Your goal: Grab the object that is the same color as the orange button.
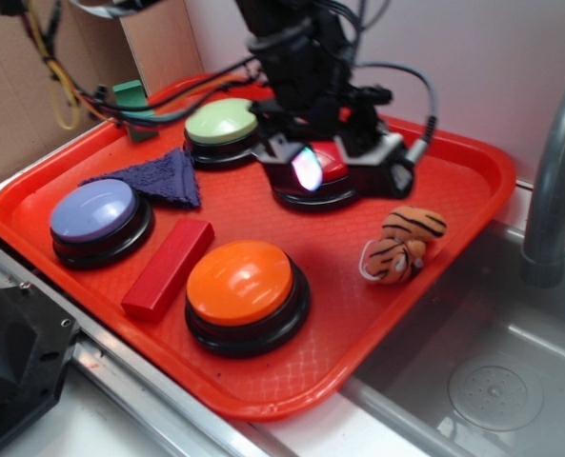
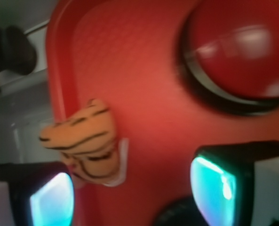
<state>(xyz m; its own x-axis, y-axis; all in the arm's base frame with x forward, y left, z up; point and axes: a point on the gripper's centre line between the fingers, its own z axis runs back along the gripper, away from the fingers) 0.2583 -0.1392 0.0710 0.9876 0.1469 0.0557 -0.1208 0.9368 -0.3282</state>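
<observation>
Claw (image 1: pixel 344 162): it hung over the red-topped button (image 1: pixel 332 171) in the upper middle of the exterior view, its fingers spread apart and holding nothing. In the wrist view the two glowing fingertips (image 2: pixel 212 186) stood at the lower left and lower right with the toy's lower edge and part of a black button base between them.

Tiger toy (image 1: pixel 403 249): a small orange plush with black stripes, it lay on the tray at centre right of the exterior view, near the tray's right rim. It was apart from the claw and untouched. In the wrist view it showed at left centre (image 2: pixel 85 141), just above the left fingertip and close to the tray's edge.

Orange button (image 1: pixel 241 286): large and glossy on a black base, it sat at the lower centre of the exterior view, left of the tiger toy and apart from it.

Red block (image 1: pixel 168 268): a long rectangular bar lying just left of the orange button.

Other buttons: a blue-purple one (image 1: pixel 96 214) at the left, a pale green one (image 1: pixel 222 124) at upper centre.

Purple cloth (image 1: pixel 163 176): folded to a rough triangle between the blue-purple and green buttons.

Tray (image 1: pixel 454 190): red, carrying all of these things.

Sink (image 1: pixel 492 362): a steel basin at the lower right, with a grey faucet (image 1: pixel 558 181) at the right edge.
</observation>
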